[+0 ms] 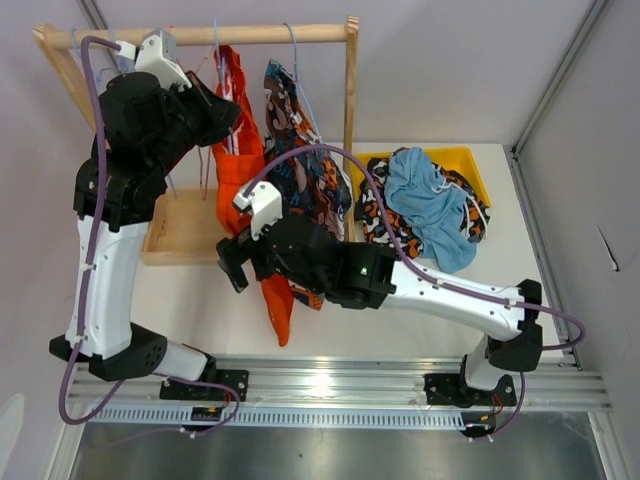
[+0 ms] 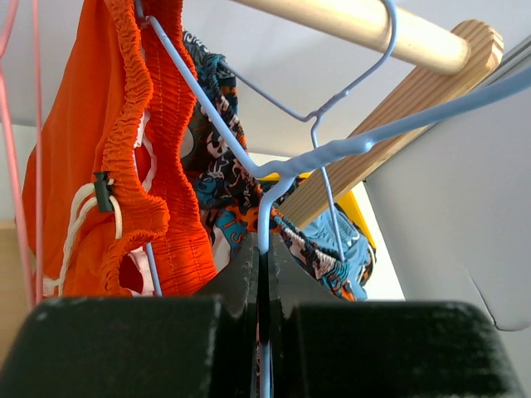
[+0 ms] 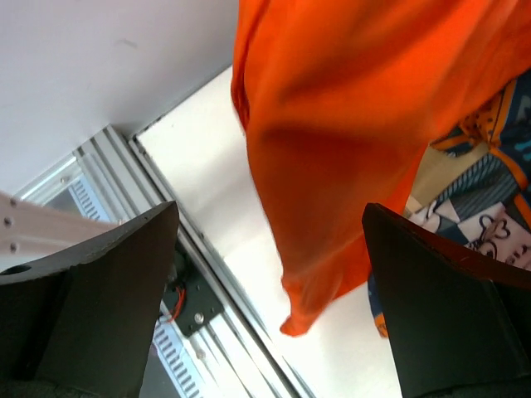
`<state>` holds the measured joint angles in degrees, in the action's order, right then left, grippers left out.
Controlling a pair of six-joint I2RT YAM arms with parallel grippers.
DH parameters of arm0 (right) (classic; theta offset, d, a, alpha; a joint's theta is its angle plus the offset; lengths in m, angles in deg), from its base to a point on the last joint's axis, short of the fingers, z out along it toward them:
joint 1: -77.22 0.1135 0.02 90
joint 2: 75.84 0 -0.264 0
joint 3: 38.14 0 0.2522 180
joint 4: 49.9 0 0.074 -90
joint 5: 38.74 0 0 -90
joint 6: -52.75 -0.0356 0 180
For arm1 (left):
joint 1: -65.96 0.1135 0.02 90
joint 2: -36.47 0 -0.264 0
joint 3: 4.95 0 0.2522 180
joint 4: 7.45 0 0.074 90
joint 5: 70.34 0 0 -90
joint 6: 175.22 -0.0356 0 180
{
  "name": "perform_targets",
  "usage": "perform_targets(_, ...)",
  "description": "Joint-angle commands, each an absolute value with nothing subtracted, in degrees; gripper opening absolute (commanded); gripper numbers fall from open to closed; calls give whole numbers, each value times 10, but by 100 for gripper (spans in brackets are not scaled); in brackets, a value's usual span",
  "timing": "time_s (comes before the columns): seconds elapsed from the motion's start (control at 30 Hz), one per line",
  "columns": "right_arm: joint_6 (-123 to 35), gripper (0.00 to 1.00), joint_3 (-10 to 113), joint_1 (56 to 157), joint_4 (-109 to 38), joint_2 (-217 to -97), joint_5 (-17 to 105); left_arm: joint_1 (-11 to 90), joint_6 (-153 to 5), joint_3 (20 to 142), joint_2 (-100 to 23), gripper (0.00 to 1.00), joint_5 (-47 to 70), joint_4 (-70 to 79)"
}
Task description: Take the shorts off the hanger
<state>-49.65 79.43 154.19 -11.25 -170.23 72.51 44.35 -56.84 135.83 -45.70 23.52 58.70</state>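
The plain red-orange shorts (image 1: 238, 165) with a white drawstring hang from a light blue wire hanger (image 2: 267, 211) on the wooden rod (image 1: 250, 35). My left gripper (image 2: 264, 249) is up at the rack (image 1: 226, 116), shut on that hanger's wire, close beside the gathered waistband (image 2: 124, 157). My right gripper (image 1: 232, 264) is low in front of the rack, open; in the right wrist view the shorts' hanging leg (image 3: 348, 141) shows between and beyond its spread fingers (image 3: 124, 274), untouched. The blue-orange-white patterned shorts (image 1: 300, 175) hang just right on a second blue hanger.
A yellow bin (image 1: 470, 160) at the back right holds light blue shorts (image 1: 425, 200) and camouflage shorts (image 1: 372, 222). The rack's wooden base tray (image 1: 180, 230) lies left. A pink wire hanger (image 2: 35, 124) hangs left of the orange shorts. The aluminium rail (image 1: 340, 385) runs along the near edge.
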Motion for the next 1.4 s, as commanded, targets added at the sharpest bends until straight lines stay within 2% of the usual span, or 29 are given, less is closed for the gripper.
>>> perform_targets(0.0,-481,99,850,1542,-173,-1718,752,442,-575,1347,-415,0,225,527)
perform_targets(0.13,-466,98,850,1529,-215,-1743,764,442,-569,1309,-386,0,219,513)
perform_targets(0.17,-468,92,850,1520,-221,-1747,763,442,-569,1300,-383,0,220,513)
perform_targets(0.2,-473,82,847,1517,-223,-1750,761,442,-570,1300,-381,0,221,513)
perform_targets(0.23,-477,52,841,1514,-225,-1749,759,442,-573,1301,-380,0,223,515)
perform_targets(0.3,-491,23,806,1513,-233,-1743,740,442,-579,1307,-381,0,226,519)
perform_targets(0.33,-499,0,788,1516,-236,-1728,729,442,-582,1315,-381,0,232,521)
perform_targets(0.43,-537,0,669,1551,-300,-1674,732,443,-596,1330,-388,0,259,527)
perform_targets(0.47,-551,0,602,1564,-311,-1659,738,444,-600,1333,-392,0,271,525)
perform_targets(0.6,-611,0,482,1658,-346,-1607,801,456,-614,1347,-403,0,299,516)
perform_targets(0.8,-659,0,460,1712,-304,-1589,849,482,-606,1363,-420,0,308,502)
perform_targets(1.0,-670,0,462,1718,-307,-1595,851,487,-598,1360,-420,0,320,502)
perform_targets(1.03,-671,3,467,1717,-306,-1598,849,487,-597,1357,-417,0,321,502)
perform_targets(1.07,-672,8,469,1718,-306,-1601,849,488,-596,1355,-415,0,321,500)
perform_targets(1.1,-672,32,473,1718,-306,-1607,848,489,-595,1357,-413,0,321,501)
perform_targets(1.13,-672,48,475,1718,-306,-1610,847,489,-594,1359,-412,0,319,500)
perform_targets(1.2,-670,68,475,1718,-312,-1616,847,491,-592,1363,-409,0,317,503)
perform_targets(1.27,-665,80,474,1718,-320,-1620,849,491,-588,1363,-404,0,314,505)
perform_targets(1.3,-657,97,475,1718,-328,-1620,849,491,-585,1356,-403,0,313,505)
perform_targets(1.37,-649,99,479,1715,-331,-1623,857,492,-579,1347,-395,0,309,505)
